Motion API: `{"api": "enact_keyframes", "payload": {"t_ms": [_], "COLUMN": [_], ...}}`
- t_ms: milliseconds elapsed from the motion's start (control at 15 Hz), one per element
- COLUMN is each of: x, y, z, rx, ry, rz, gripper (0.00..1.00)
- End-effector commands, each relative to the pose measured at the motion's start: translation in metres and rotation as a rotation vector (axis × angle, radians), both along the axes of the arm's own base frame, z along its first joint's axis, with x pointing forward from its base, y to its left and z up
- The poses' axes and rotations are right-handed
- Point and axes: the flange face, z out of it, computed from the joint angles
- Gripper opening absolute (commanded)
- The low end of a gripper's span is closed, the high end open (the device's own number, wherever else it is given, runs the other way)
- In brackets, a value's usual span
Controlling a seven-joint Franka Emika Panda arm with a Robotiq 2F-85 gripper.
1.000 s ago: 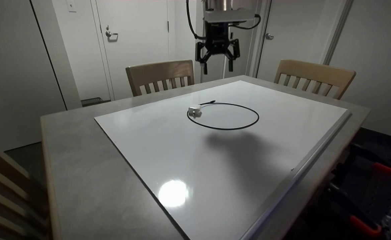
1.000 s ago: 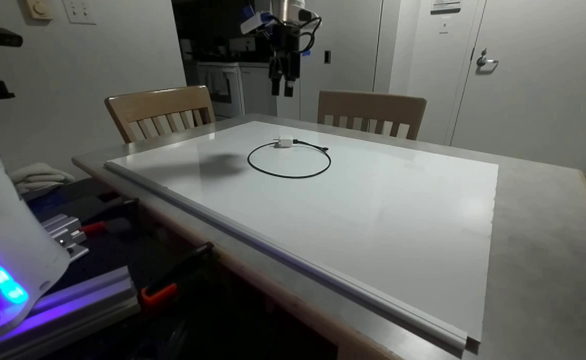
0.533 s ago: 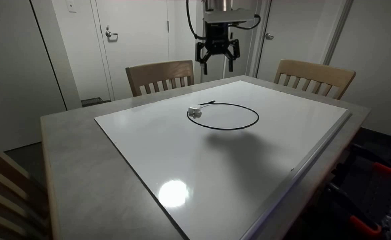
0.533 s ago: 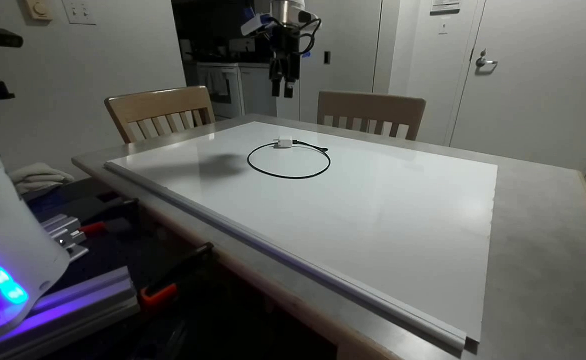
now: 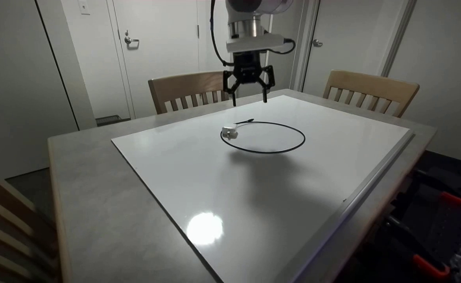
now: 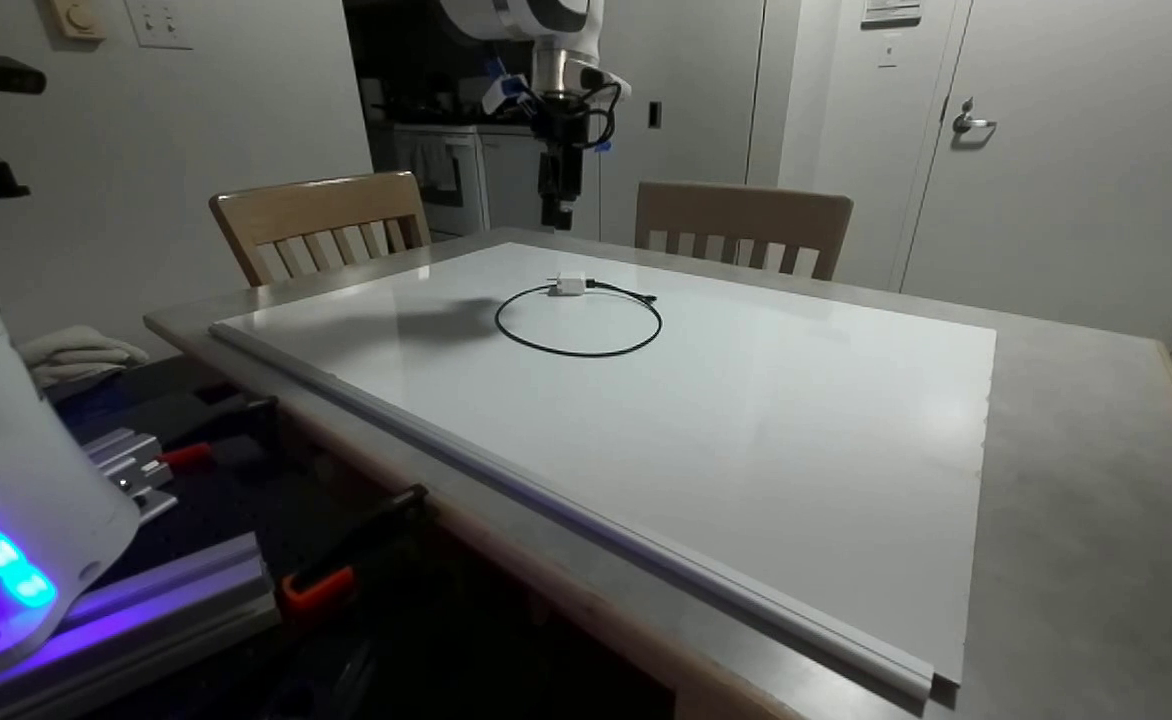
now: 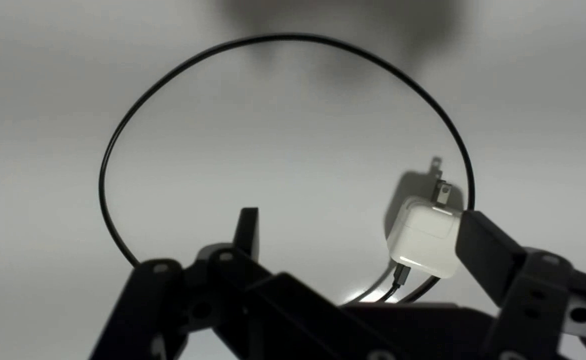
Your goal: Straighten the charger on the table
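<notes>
My arm [image 5: 246, 28] is hanging at the upper middle of both exterior views, wrist upright. My gripper [image 5: 249, 102] is pointing straight down, well above the table [image 5: 96, 188]; its fingers [image 7: 488, 252] are standing wide apart. Beneath, filling the middle of the wrist view, the charger [image 5: 268, 152] is lying on the table: thin, smooth black cable [image 7: 293, 37] curving in a rounded loop, white round-cornered adapter [image 7: 423, 237] showing metal prongs at lower right. The glossy white top [image 5: 183, 177] is glinting, matte grey rim [image 6: 1096, 480] bordering it. Farther off, slatted wooden chairs [image 5: 189, 86] are standing behind.
</notes>
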Motion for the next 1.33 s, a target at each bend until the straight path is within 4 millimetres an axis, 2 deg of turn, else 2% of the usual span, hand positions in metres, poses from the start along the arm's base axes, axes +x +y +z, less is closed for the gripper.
{"api": "enact_keyframes", "payload": {"t_ms": [0, 133, 200, 267, 467, 933, 1000, 1067, 1267], "x": [0.011, 0.013, 0.014, 0.006, 0.011, 0.031, 0.028, 0.022, 0.023], "y": [0.005, 0.004, 0.004, 0.006, 0.003, -0.022, -0.024, -0.018, -0.018], "z": [-0.022, -0.030, -0.029, -0.028, -0.029, -0.023, -0.018, -0.018, -0.017], "rx": [-0.042, -0.050, -0.016, -0.030, -0.040, -0.049, -0.058, -0.046, -0.046], "ry": [-0.019, -0.018, 0.011, 0.004, 0.001, -0.030, 0.000, -0.022, -0.022], "rz": [-0.069, -0.086, -0.043, -0.069, -0.060, -0.063, -0.061, -0.082, -0.084], "gripper": [1.00, 1.00, 1.00, 1.00, 1.00, 1.00, 1.00, 1.00, 1.00]}}
